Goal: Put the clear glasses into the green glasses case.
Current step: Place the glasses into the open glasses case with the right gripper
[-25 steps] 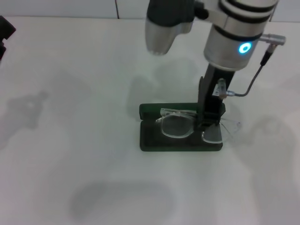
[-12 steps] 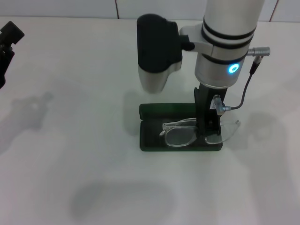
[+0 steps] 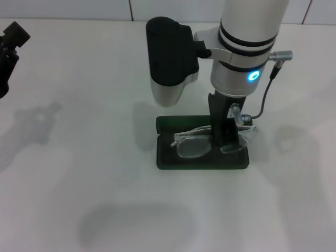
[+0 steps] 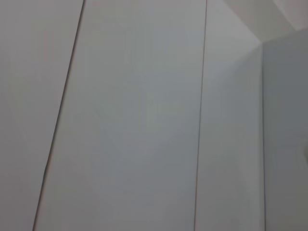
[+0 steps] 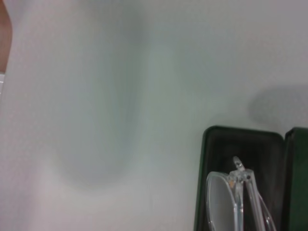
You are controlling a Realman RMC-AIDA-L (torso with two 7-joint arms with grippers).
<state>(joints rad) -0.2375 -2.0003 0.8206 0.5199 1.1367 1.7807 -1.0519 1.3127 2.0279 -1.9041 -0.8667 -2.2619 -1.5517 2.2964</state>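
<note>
Presently, findings as follows.

Surface: plain white table (image 3: 79,173), carrying the case near the middle of the head view.

Case: dark green rectangular hard glasses case (image 3: 202,161) with rounded corners, lying open; its dark lined tray faces up and the green lid stands along the far edge. In the right wrist view the green glasses case (image 5: 216,144) shows one rounded end of the dark tray.

Glasses: fully transparent plastic glasses with clear temple arms (image 3: 193,147), held by the right gripper above the open tray, lenses toward the near side. One lens end sits near the tray's left part; the other end reaches the tray's right edge. The right wrist view shows one lens and a folded hinge of the clear glasses (image 5: 226,197) over the dark lining.

Right arm: silver and black arm with a lit blue ring, reaching straight down over the case. The right gripper (image 3: 223,137) is down at the glasses' middle, above the tray.

Right jaws: black, pressed in at the bridge area of the glasses; pinching the frame as far as the head view shows.

Left arm: the left gripper (image 3: 9,50), black, is at the far left edge of the table view, well apart from the case. Its wrist view shows only pale wall panels.

Left jaws: state cannot be told.
</note>
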